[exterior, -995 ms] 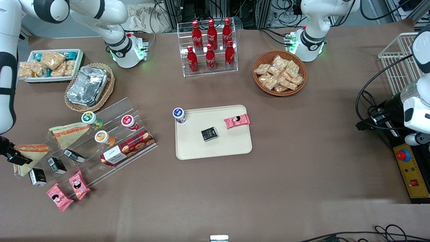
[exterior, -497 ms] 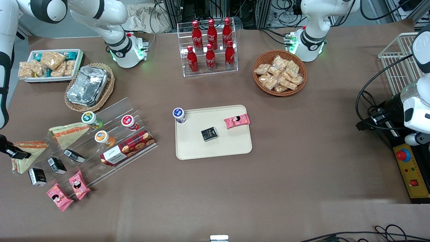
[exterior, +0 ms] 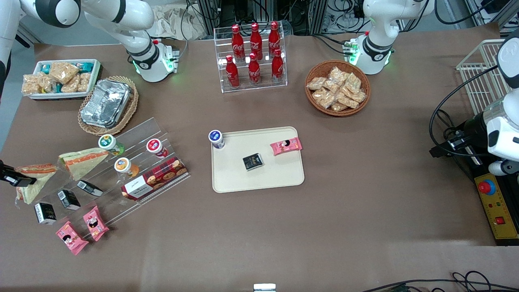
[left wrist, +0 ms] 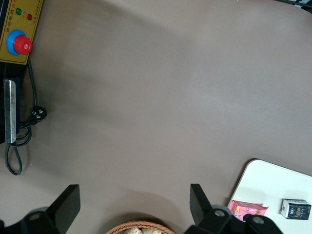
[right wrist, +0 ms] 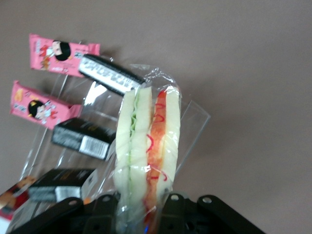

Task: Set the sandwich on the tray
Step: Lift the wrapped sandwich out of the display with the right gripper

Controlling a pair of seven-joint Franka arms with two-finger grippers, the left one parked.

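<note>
The sandwich (exterior: 33, 178) is still on the acrylic step rack (exterior: 121, 170) at the working arm's end of the counter, a little farther out toward the counter's edge than half a second ago. You have it gripped; the carry to the tray (exterior: 279, 178) is next. Your tool (right wrist: 141, 207) is clamped narrowly on the wedge's end.

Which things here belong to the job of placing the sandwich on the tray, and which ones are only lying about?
Belonging to the job:
- sandwich, gripped at the working arm's end of the table
- gripper, shut on it
- tray

Only lying about:
- second sandwich wedge
- cola bottles
- snack basket
- foil container
- cookie box
</note>
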